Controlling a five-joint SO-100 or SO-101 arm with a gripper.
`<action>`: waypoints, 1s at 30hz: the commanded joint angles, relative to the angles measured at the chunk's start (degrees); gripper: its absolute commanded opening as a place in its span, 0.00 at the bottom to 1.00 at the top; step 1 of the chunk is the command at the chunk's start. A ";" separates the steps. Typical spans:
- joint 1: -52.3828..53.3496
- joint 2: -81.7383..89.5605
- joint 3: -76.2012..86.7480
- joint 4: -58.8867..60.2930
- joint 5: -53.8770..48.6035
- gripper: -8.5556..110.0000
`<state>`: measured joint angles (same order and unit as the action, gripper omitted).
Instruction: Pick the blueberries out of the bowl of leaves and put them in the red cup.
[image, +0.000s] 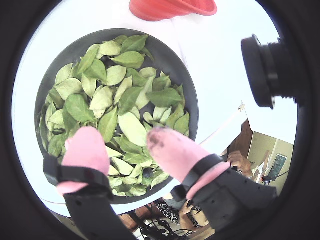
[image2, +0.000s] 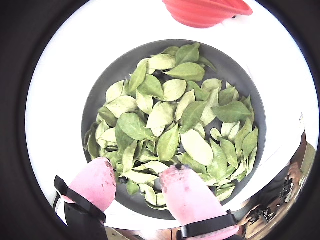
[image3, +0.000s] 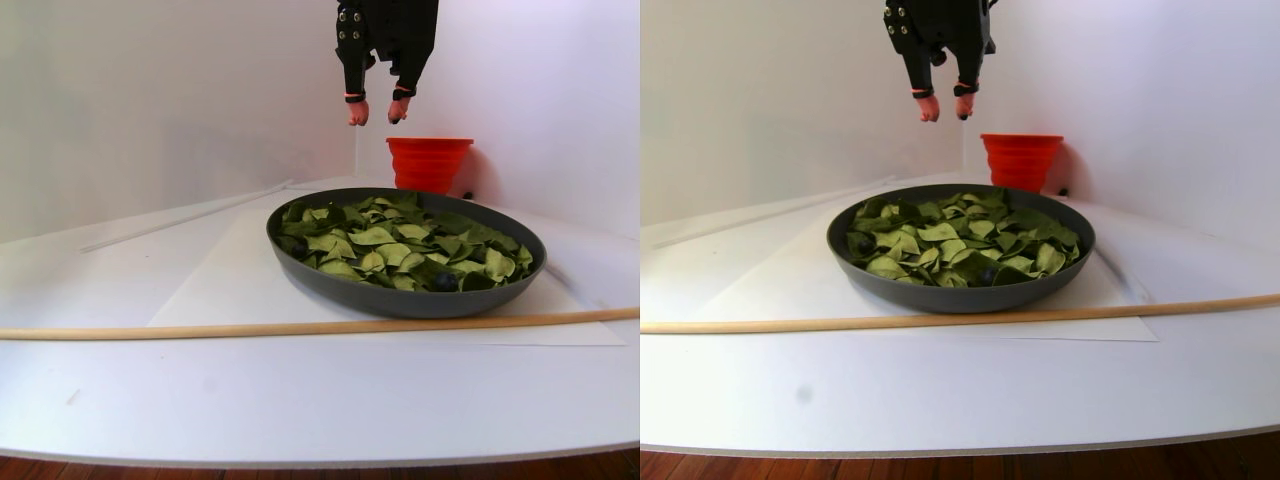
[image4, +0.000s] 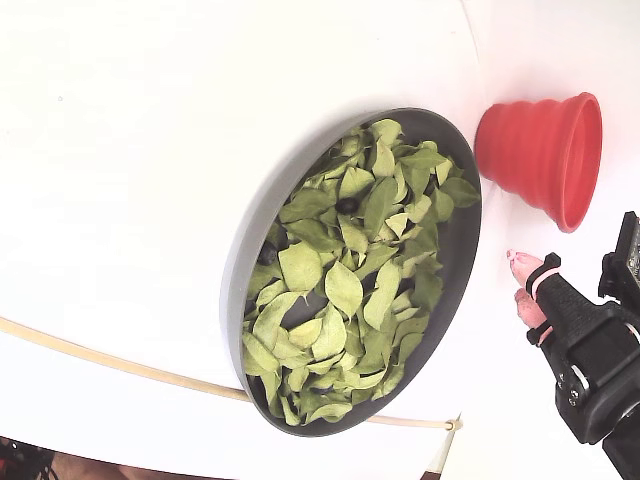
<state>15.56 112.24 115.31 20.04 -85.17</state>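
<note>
The gripper (image3: 372, 116) hangs high over the bowl (image3: 405, 300), jaws parted and empty, probably scouting for berries (image3: 444, 282) half buried among the leaves (image3: 372, 236), with the cup (image3: 429, 163) waiting just behind.

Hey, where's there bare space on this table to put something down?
Free: the white table in front of the wooden rod, and the stretch left of the bowl in the stereo pair view. Crowded: the bowl, full of leaves, and the narrow gap between it and the red cup.
</note>
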 joint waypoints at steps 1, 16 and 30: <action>-0.18 7.21 -0.26 0.09 -0.09 0.22; -1.58 9.76 3.96 1.05 0.70 0.22; -4.22 12.22 9.14 1.85 2.72 0.22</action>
<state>11.69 117.60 124.89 21.45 -82.71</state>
